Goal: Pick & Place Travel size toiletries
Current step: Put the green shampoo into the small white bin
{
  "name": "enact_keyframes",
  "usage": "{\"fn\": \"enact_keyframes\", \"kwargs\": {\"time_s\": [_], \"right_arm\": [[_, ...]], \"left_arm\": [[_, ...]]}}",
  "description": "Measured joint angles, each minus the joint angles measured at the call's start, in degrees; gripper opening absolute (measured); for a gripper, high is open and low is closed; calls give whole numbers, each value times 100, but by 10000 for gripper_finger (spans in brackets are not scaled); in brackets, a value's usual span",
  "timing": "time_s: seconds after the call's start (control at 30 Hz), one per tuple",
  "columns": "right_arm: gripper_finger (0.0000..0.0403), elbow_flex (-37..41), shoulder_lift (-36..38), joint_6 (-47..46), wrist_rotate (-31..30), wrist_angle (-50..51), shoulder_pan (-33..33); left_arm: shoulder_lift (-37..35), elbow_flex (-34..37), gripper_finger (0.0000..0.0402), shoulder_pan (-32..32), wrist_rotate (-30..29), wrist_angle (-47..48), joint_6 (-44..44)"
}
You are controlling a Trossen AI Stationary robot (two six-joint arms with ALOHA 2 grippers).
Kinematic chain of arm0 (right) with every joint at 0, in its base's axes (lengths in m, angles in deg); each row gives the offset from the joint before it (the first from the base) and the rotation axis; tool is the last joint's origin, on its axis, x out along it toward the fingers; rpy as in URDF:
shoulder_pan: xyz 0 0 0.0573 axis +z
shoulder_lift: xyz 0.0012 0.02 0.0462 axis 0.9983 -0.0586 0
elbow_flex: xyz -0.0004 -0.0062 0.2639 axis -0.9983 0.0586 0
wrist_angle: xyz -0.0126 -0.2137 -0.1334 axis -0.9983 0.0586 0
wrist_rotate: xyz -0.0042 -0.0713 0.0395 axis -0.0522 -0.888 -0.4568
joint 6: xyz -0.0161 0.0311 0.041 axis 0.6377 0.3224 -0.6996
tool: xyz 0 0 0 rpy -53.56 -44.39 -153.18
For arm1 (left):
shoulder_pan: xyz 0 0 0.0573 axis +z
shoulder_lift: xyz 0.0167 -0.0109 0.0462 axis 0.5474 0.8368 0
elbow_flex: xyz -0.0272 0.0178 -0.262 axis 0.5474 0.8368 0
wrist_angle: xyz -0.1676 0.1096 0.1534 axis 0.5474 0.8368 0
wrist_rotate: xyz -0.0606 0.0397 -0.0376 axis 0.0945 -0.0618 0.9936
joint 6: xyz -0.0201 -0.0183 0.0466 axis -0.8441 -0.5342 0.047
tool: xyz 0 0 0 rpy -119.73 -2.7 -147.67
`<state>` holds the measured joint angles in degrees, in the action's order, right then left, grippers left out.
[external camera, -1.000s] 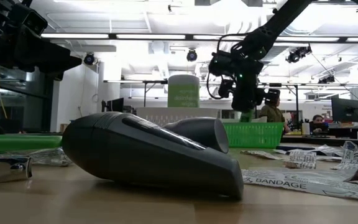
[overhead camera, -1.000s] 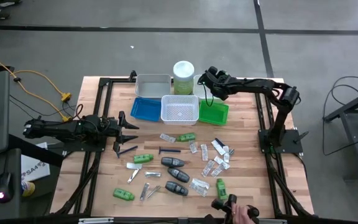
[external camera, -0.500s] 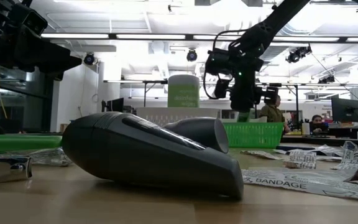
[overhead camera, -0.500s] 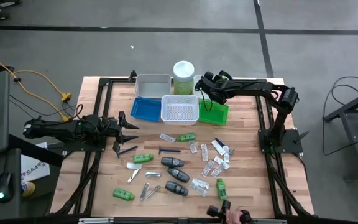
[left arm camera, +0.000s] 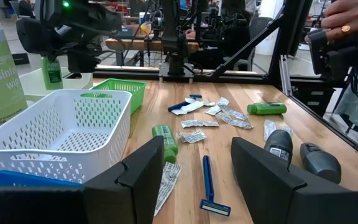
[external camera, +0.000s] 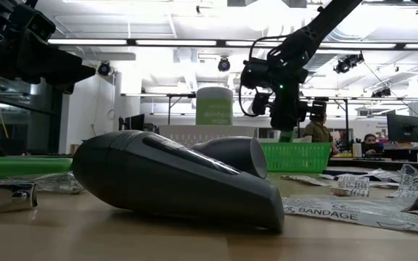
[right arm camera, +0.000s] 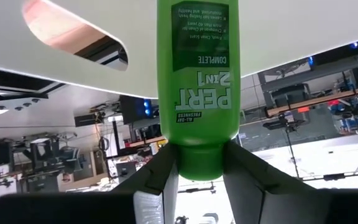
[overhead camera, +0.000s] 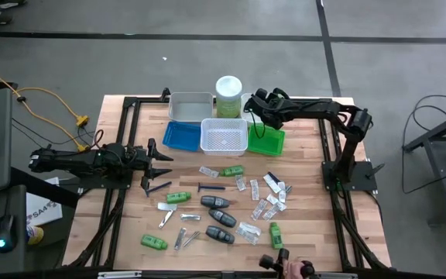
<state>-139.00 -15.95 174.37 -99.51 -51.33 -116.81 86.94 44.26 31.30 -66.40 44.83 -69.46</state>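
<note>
My right gripper [overhead camera: 252, 108] hangs above the far end of the green tray [overhead camera: 268, 141], shut on a green tube [right arm camera: 197, 74] marked PERT 2in1. In the left wrist view that tube [left arm camera: 53, 71] shows below the dark gripper head, above the trays. My left gripper [overhead camera: 157, 161] waits open at the table's left side, level with the table. Other toiletries lie flat on the wood. They are green tubes [overhead camera: 233, 170], dark oval cases [overhead camera: 221, 218], blue razors [overhead camera: 211, 187], clear packets [overhead camera: 269, 203] and silver clippers [overhead camera: 184, 236]. My right gripper pinches the green tube at its narrow cap end [right arm camera: 197, 167], one finger [right arm camera: 160, 180] on each side. The tube's body runs on past the fingertips in line with them. It is lifted clear of the table and trays, and in the left wrist view it stands upright.
A white basket [overhead camera: 224, 136], a blue tray [overhead camera: 180, 136] and a grey tray [overhead camera: 190, 105] sit along the far side beside the tall canister [overhead camera: 228, 91]. A person's hand [overhead camera: 293, 268] holds a dark device at the near edge. Bare wood lies left of the toiletries.
My right gripper has carried the green tube a short way toward the table's near side, above the green tray, staying high. It has kept still in the last half second. The person's hand at the near edge has shifted slightly.
</note>
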Motion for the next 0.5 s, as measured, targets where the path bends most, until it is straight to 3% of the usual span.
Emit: {"fn": "enact_keyframes", "kwargs": {"time_s": [0.5], "right_arm": [[97, 0, 0, 81, 124, -4, 7]], "left_arm": [[-1, 0, 188, 0, 0, 0, 0]]}}
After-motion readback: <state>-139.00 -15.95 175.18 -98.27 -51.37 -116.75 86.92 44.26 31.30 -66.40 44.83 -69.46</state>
